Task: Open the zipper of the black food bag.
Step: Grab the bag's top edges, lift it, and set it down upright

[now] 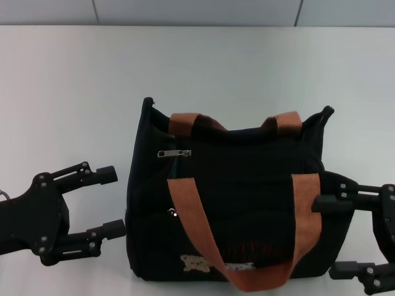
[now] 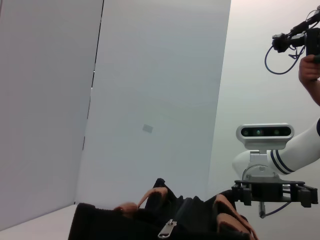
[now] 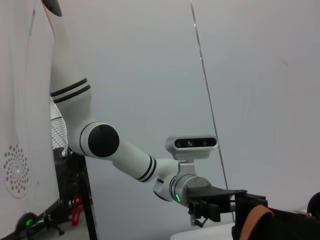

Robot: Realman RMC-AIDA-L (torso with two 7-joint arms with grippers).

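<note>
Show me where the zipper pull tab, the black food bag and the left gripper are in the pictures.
zipper pull tab (image 1: 173,153): head view, on the flat silver tab.
black food bag (image 1: 247,160): head view, on the black top panel.
left gripper (image 1: 111,202): head view, midway between its two open fingertips.

A plain white surface (image 1: 68,80) fills the head view, running back to a pale wall. One thing stands on it: the bag (image 1: 247,203), a boxy black fabric tote set near the front edge, about midway across. It sits upright on its base, with bare surface to its left, its right and behind it. Two orange-brown handles (image 1: 191,216) belong to the bag; the near one droops over the front panel, the far one lies along the top.
</note>
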